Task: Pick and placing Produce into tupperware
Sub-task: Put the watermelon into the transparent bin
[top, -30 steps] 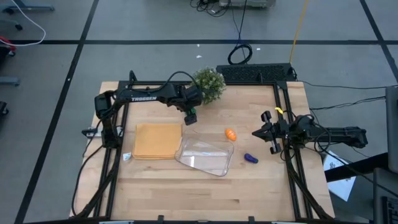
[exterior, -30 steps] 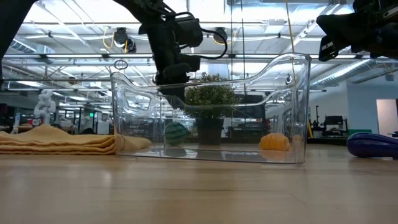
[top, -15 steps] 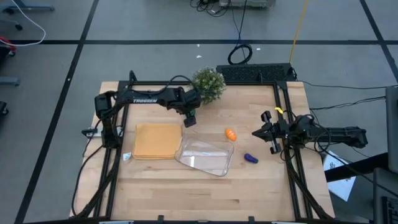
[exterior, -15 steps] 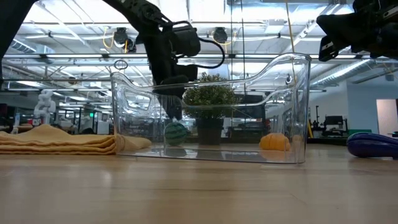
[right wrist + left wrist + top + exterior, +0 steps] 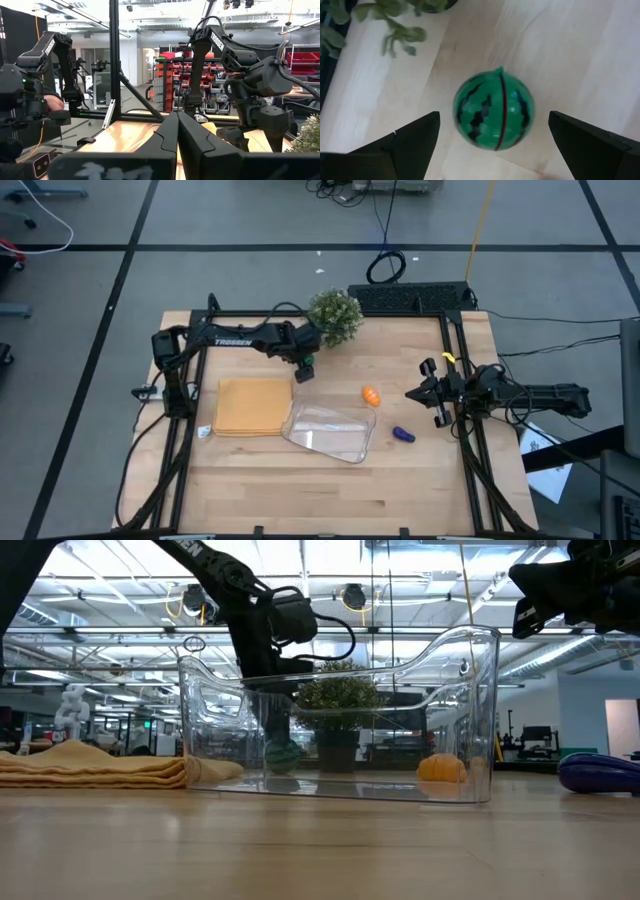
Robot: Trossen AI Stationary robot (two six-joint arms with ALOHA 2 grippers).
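Observation:
The round green produce piece, striped like a watermelon [image 5: 494, 110], rests on the wooden table just in front of the potted plant. My left gripper [image 5: 494, 120] hangs over it, pointing steeply down and open, one finger on either side of the ball and clear of it; it also shows in the high view [image 5: 303, 366]. The orange piece [image 5: 371, 395] lies beside the tupperware's far right corner, the purple piece [image 5: 403, 434] to its right. The clear tupperware [image 5: 330, 430] stands mid-table. My right gripper [image 5: 425, 393] waits shut at the right edge.
A bushy potted plant [image 5: 335, 315] stands just beyond the green ball. A folded tan mat [image 5: 253, 405] lies left of the tupperware. Dark frame rails run along the table's left and right sides. Bare wood lies toward the near edge.
My left gripper has come down toward the green ball, staying open, so that its fingers now stand lower around it. The ball and the other pieces have not moved.

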